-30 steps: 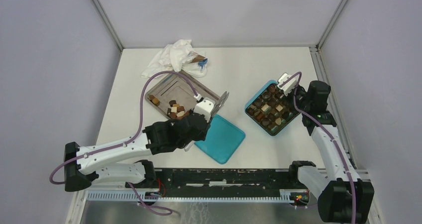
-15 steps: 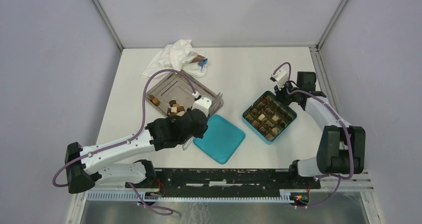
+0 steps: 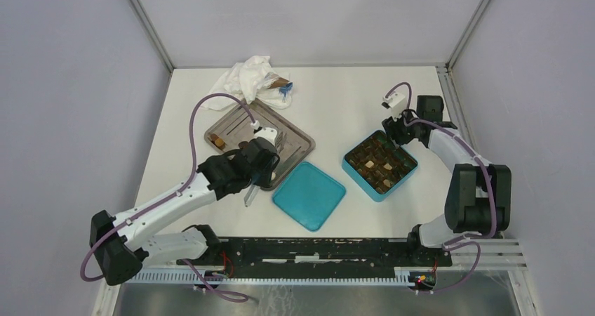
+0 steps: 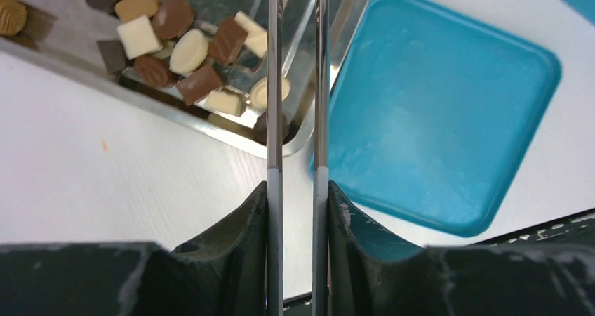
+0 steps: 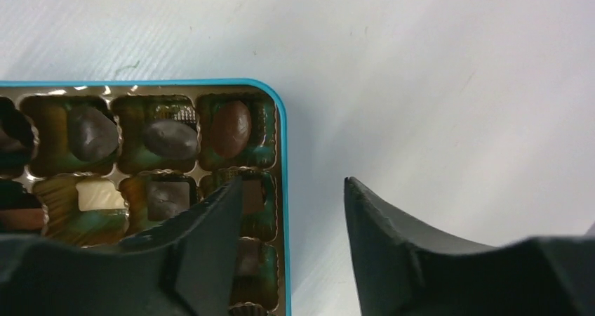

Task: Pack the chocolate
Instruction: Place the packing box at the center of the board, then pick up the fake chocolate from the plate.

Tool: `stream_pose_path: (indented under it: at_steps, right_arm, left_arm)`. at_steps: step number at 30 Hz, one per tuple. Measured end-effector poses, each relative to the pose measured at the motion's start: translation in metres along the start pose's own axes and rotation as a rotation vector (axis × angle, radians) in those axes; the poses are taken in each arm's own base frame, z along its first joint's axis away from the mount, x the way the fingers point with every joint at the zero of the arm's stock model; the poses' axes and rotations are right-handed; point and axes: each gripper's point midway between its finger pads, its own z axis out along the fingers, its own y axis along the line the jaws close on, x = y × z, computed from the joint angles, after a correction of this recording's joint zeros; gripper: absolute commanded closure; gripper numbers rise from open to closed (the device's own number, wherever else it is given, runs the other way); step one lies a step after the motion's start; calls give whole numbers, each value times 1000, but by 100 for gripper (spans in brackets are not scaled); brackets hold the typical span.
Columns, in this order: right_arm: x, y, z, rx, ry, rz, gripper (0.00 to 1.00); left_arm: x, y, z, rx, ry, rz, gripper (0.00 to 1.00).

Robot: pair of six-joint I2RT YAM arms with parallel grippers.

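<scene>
- Top view: the left gripper (image 3: 261, 163) hung over the near part of the metal tray (image 3: 235, 123) and hid much of it. A few pieces of chocolate (image 3: 219, 142) showed at the tray's left corner. The teal lid (image 3: 309, 196) lay flat on the table (image 3: 337, 98), just beside the tray on its near side. To the right sat the teal box (image 3: 361, 182) with more chocolate in its cells, and the right gripper (image 3: 393, 133) stood at the box's far corner. Crumpled white material (image 3: 245, 77) lay near the table's far edge.
- Left wrist view: the left gripper's fingers (image 4: 245, 218) were pressed onto metal tweezers (image 4: 274, 84). The two blades ran side by side with a narrow gap, over the tray's corner and out of the top of the picture, so the tips could not be seen. A heap of dark, brown and cream chocolate lay in that corner of the tray, and one tan piece lay apart at the left. The lid's edge was close to the tray's corner; whether they touched could not be told.
- Right wrist view: the right gripper's fingers (image 5: 210, 246) were spread, with nothing between them. One finger hung over the box's edge cells, the other over bare table. Chocolate sat one piece to a cell: two dark ovals, a brown oval, a white square and a dark square.
</scene>
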Motion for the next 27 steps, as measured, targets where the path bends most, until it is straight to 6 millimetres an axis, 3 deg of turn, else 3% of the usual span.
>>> stream_pose_path:
  at_steps: [10, 27]
  right_arm:
    - [-49, 6, -42, 20, -184, -65, 32]
    - [-48, 24, -39, -65, -204, -57, 32]
  left_arm:
    - [30, 27, 3, -127, 188, -6, 63]
    - [40, 39, -5, -185, 330, 15, 59]
